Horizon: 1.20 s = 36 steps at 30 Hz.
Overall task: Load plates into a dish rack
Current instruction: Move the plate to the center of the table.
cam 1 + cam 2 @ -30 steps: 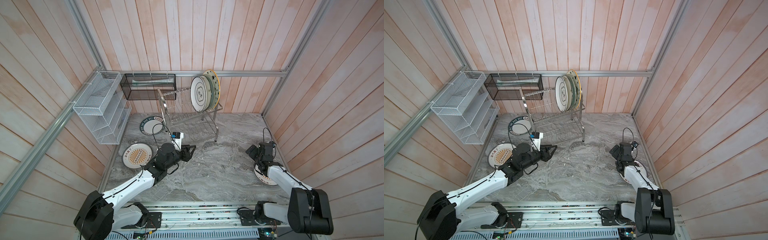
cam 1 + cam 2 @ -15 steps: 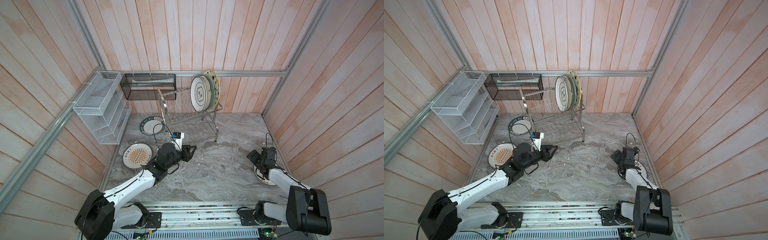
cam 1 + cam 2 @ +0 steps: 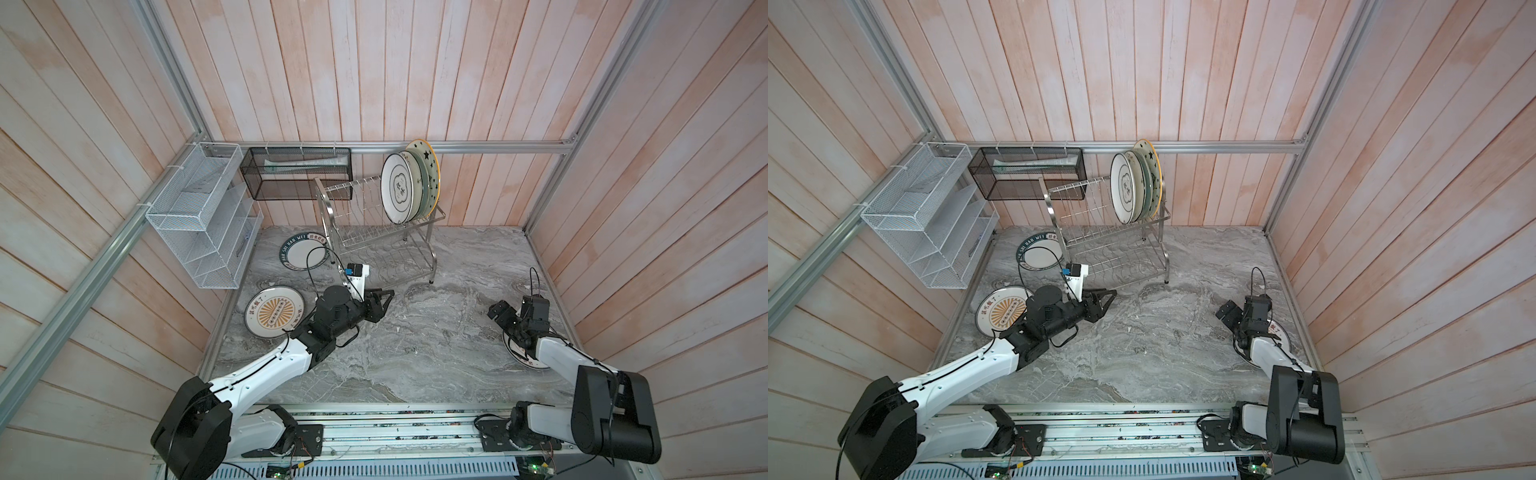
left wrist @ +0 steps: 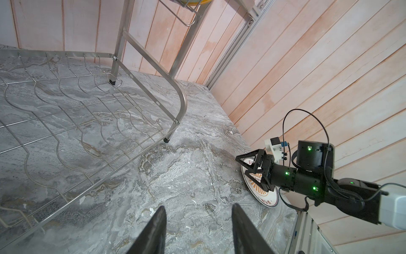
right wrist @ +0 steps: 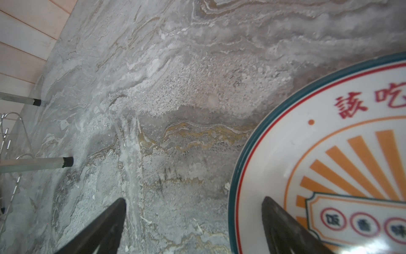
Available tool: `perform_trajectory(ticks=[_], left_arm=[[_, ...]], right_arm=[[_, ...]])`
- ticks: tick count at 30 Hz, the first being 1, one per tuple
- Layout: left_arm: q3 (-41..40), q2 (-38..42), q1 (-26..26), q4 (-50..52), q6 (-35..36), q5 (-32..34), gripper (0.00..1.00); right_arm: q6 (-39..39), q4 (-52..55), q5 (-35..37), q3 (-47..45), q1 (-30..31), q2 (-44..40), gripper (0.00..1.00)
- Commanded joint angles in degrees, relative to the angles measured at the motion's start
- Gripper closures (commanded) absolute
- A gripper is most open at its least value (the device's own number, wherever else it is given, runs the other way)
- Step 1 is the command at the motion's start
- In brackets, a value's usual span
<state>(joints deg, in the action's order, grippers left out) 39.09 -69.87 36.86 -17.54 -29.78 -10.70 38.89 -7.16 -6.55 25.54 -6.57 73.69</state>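
Note:
The dish rack [image 3: 376,232] stands at the back with three plates [image 3: 399,193] upright at the right end of its upper tier. Two plates lie flat on the left: a dark-banded one [image 3: 303,255] and an orange sunburst one [image 3: 274,311]. Another sunburst plate [image 3: 524,358] lies at the right, partly under my right arm. My right gripper [image 3: 500,313] is open and empty, low over this plate's [image 5: 329,154] rim, one finger above it, the other above the table. My left gripper [image 3: 380,301] hangs open and empty in front of the rack's lower tier [image 4: 66,110].
A white mesh shelf unit [image 3: 203,216] and a black mesh basket [image 3: 297,172] hang on the back left walls. The rack's legs [image 5: 44,163] stand on the marble table beyond my right gripper [image 5: 193,204]. Wooden walls close three sides.
My right gripper has shifted a little toward the front, settling lower over the right plate's rim. The left arm has not moved.

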Motion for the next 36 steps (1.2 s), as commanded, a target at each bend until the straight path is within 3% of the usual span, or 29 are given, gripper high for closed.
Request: perform_trajectory(ticks=[1, 7, 12, 22, 30, 36], left_arm=[[0.4, 0.2, 0.0, -0.5, 0.5, -0.8, 0.51], [0.3, 0.0, 0.0, -0.5, 0.3, -0.8, 0.51], [0.0, -0.9, 0.0, -0.7, 0.3, -0.6, 0.51], [-0.4, -2.3, 0.0, -0.9, -0.7, -1.6, 0.51], [-1.2, -1.5, 0.0, -0.5, -1.1, -1.6, 0.51], [-1.6, 0.2, 0.0, 0.7, -0.9, -0.7, 0.51]], right_arm=[[0.7, -0.7, -4.0, -1.6, 0.0, 1.2, 0.04], [2.5, -3.2, -6.8, -2.0, 0.7, 1.6, 0.05], [5.3, -5.4, -6.9, -1.9, 5.1, 2.7, 0.06], [14.3, -11.7, -4.0, 0.2, 20.6, 7.5, 0.08], [20.3, -17.7, -5.3, 8.5, 34.9, 18.3, 0.08], [21.6, -20.0, -7.3, 13.0, 39.2, 23.3, 0.08]])
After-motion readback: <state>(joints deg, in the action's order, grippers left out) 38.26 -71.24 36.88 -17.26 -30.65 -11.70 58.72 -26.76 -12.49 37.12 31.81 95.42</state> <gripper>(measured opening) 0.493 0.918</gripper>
